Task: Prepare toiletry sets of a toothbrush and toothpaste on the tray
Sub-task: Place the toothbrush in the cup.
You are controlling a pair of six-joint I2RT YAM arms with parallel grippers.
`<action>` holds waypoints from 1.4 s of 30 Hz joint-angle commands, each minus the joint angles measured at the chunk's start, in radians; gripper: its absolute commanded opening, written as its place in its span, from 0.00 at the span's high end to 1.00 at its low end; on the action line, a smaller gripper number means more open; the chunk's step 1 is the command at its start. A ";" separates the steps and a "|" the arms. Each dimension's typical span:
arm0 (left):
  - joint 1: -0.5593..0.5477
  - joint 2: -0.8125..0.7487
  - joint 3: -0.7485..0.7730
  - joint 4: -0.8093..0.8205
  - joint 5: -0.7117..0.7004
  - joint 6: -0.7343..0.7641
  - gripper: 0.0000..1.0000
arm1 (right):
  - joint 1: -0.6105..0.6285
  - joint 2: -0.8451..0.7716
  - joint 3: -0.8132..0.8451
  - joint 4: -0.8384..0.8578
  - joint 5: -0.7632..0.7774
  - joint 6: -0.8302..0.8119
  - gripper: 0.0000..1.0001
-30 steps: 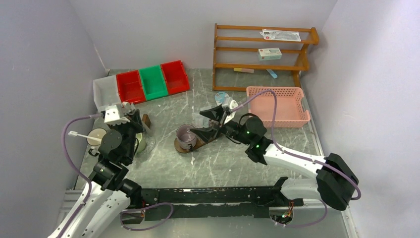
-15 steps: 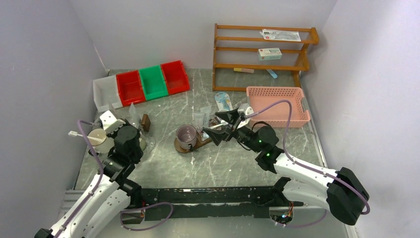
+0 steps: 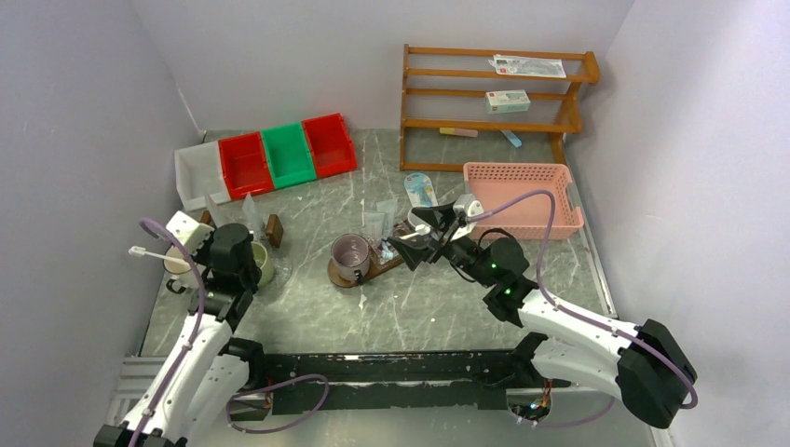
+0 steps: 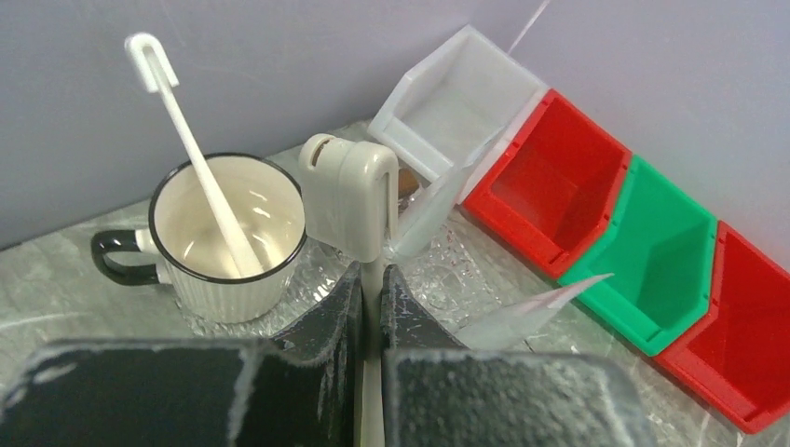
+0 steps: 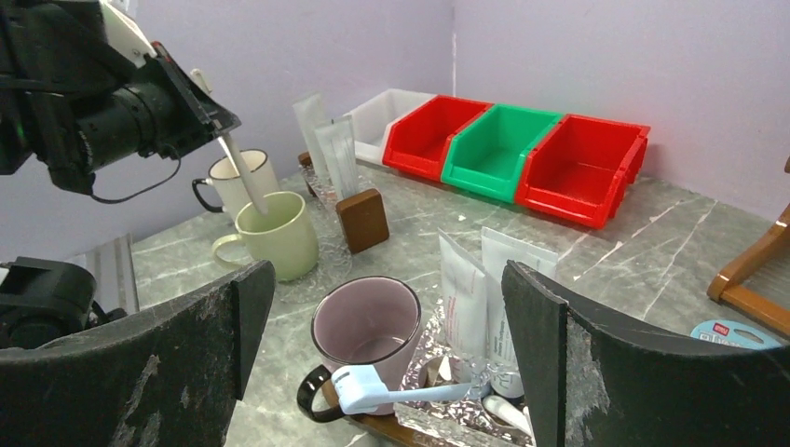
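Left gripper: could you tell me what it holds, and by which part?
The left gripper pinches a pale toothbrush by its slim handle, just below the bulky end.

Pink mug (image 3: 351,253) upright on brown tray (image 3: 341,278) (white tubes (image 5: 510,298) beside).

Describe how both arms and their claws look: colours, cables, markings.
The left arm and right arm match: white shells low down, black joint housings further out, a lilac cable looping along each. Small green lights glow on the right arm. The left claw and right claw have flat black fingers, scuffed whitish.
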 commanded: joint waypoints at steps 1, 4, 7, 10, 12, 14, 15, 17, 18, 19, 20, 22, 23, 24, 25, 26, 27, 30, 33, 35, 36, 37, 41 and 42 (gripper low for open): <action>0.075 0.043 -0.030 0.030 0.091 -0.125 0.95 | -0.007 -0.016 -0.015 0.008 0.017 -0.024 0.03; 0.106 0.053 -0.062 0.054 0.137 -0.173 0.95 | -0.008 -0.019 -0.016 0.002 0.025 -0.028 0.03; 0.110 0.058 -0.094 0.066 0.130 -0.212 0.95 | -0.008 -0.019 -0.016 -0.001 0.030 -0.032 0.02; 0.111 0.064 -0.116 0.082 0.136 -0.233 0.95 | -0.007 -0.019 -0.016 -0.003 0.034 -0.036 0.02; 0.111 0.074 -0.132 0.086 0.147 -0.246 0.95 | -0.007 -0.018 -0.018 0.001 0.034 -0.033 0.02; 0.111 0.092 -0.139 0.114 0.154 -0.251 0.95 | -0.008 -0.017 -0.017 -0.001 0.034 -0.032 0.01; 0.111 0.105 -0.138 0.106 0.153 -0.263 0.95 | -0.007 -0.018 -0.017 -0.003 0.035 -0.033 0.01; 0.111 0.131 -0.130 0.095 0.153 -0.299 0.95 | -0.008 -0.019 -0.017 -0.004 0.040 -0.034 0.01; 0.111 0.143 -0.128 0.095 0.160 -0.303 0.95 | -0.008 -0.019 -0.017 -0.006 0.043 -0.035 0.01; 0.111 0.153 -0.126 0.095 0.165 -0.312 0.95 | -0.008 -0.018 -0.017 -0.005 0.044 -0.036 0.01; 0.111 0.162 -0.124 0.071 0.169 -0.320 0.94 | -0.008 -0.020 -0.017 -0.005 0.044 -0.036 0.01; 0.111 0.176 -0.125 0.067 0.177 -0.328 0.90 | -0.008 -0.022 -0.018 -0.005 0.044 -0.036 0.01; 0.111 0.183 -0.124 0.059 0.180 -0.338 0.89 | -0.008 -0.023 -0.018 -0.005 0.044 -0.036 0.01; 0.111 0.187 -0.125 0.054 0.184 -0.344 0.89 | -0.007 -0.023 -0.019 -0.005 0.046 -0.037 0.01; 0.111 0.190 -0.125 0.052 0.189 -0.345 0.88 | -0.008 -0.025 -0.019 -0.006 0.047 -0.037 0.01; 0.111 0.193 -0.124 0.045 0.190 -0.353 0.87 | -0.007 -0.025 -0.019 -0.007 0.047 -0.037 0.01; 0.111 0.195 -0.124 0.034 0.189 -0.363 0.85 | -0.008 -0.026 -0.019 -0.007 0.047 -0.037 0.01; 0.111 0.191 -0.120 0.006 0.192 -0.381 0.82 | -0.007 -0.028 -0.019 -0.007 0.049 -0.037 0.01; 0.111 0.185 -0.112 -0.016 0.199 -0.385 0.74 | -0.007 -0.028 -0.019 -0.005 0.050 -0.034 0.01; 0.111 0.178 -0.099 -0.043 0.199 -0.398 0.69 | -0.007 -0.030 -0.020 -0.005 0.048 -0.032 0.01; 0.111 0.172 -0.094 -0.060 0.196 -0.405 0.68 | -0.006 -0.031 -0.020 -0.004 0.049 -0.031 0.01; 0.111 0.169 -0.086 -0.078 0.192 -0.413 0.66 | -0.008 -0.031 -0.019 -0.004 0.050 -0.031 0.01; 0.111 0.133 -0.056 -0.156 0.184 -0.438 0.63 | -0.009 -0.039 -0.020 -0.004 0.054 -0.025 0.01; 0.111 0.124 -0.050 -0.174 0.183 -0.443 0.62 | -0.010 -0.041 -0.020 -0.004 0.055 -0.024 0.01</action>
